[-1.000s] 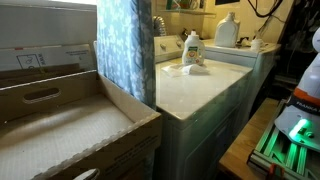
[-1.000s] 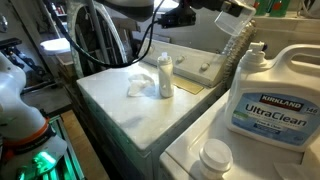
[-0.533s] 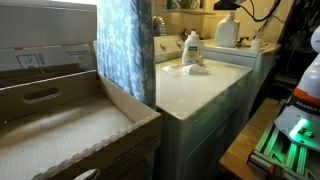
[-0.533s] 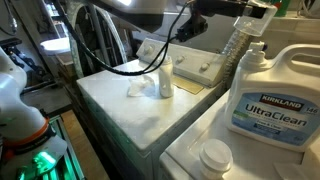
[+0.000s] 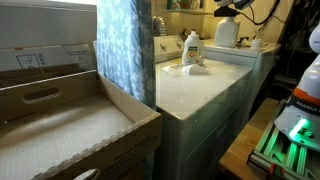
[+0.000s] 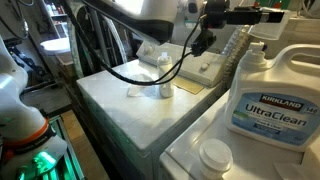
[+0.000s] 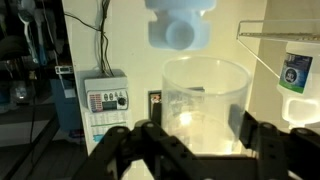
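- Up close, in the wrist view, we see the gripper (image 7: 197, 130) with its dark fingers (image 7: 140, 140) standing well apart, one against each side of a clear cup (image 7: 205, 95). It is clamped on the cup's lower walls.
- We see the cup upside down between the jaws with its open rim toward the top of the wrist view. Its base is hidden behind the gripper body.
- We find the gripper high in both exterior views (image 6: 262, 15), reaching out level from the arm, with the cup carried in the air and resting on no surface.
- Directly below it we see a white detergent jug (image 6: 270, 100) with a blue UltraClean label, standing on a white machine top.
- Just beside the jug's neck we make out a silvery ribbed hose (image 6: 237, 50).
- Near the jug's foot a loose white cap (image 6: 215, 155) lies on the same top.
- Well apart from the gripper, on the neighbouring washer top (image 6: 115, 115), a small bottle (image 6: 165, 78) stands upright, touching a crumpled white cloth (image 6: 138, 87).
- Behind the cup in the wrist view we see a grey control box (image 7: 105, 100) on the wall. To the right are a wire shelf (image 7: 285, 35) and a bottle with a blue label (image 7: 300, 75).
- A blurred pale shape (image 7: 180, 25) hangs above the cup there, and we cannot tell what it is.
- Farthest out we note a patterned blue curtain (image 5: 125, 50) and an open cardboard box (image 5: 60, 110).
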Motion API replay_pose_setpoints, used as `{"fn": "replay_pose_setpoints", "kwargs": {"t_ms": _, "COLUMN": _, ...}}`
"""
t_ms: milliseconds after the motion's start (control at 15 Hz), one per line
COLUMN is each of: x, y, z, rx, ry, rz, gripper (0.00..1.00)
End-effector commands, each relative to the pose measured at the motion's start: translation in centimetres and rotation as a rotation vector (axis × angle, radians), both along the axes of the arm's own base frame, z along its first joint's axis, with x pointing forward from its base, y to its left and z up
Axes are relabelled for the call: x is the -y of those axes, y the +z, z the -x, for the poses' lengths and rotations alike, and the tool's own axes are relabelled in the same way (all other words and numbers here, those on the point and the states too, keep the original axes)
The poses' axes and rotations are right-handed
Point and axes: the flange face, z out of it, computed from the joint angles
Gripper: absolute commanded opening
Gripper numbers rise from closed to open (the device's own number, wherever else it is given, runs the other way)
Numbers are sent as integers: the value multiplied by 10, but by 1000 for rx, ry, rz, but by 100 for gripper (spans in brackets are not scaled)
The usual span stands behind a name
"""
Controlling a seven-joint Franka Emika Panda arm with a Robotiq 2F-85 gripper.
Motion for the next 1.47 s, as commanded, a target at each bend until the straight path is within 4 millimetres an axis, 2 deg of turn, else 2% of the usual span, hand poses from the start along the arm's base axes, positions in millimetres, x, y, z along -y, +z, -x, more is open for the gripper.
{"fn": "replay_pose_setpoints", "kwargs": {"t_ms": 0, "x": 7, "y": -20, "z": 1, "rx": -6, "ry": 2, "rz": 25, "gripper": 44}}
{"fn": "replay_pose_setpoints", "kwargs": {"t_ms": 133, "x": 5, "y": -30, "z": 1, "rx": -17, "ry": -17, "rz": 19, "gripper": 44}}
{"fn": "replay_pose_setpoints", "kwargs": {"t_ms": 600, "x": -3, "y": -40, "z": 12, "rx": -35, "ry": -122, "rz": 20, "gripper": 44}}
{"fn": "replay_pose_setpoints", "kwargs": {"t_ms": 1133, "x": -15, "y": -67, "z": 13, "rx": 7, "ry": -80, "rz": 23, "gripper": 44}}
{"fn": "replay_pose_setpoints", "kwargs": {"t_ms": 1400, "x": -11, "y": -72, "z": 17, "rx": 14, "ry": -68, "rz": 51, "gripper": 44}}
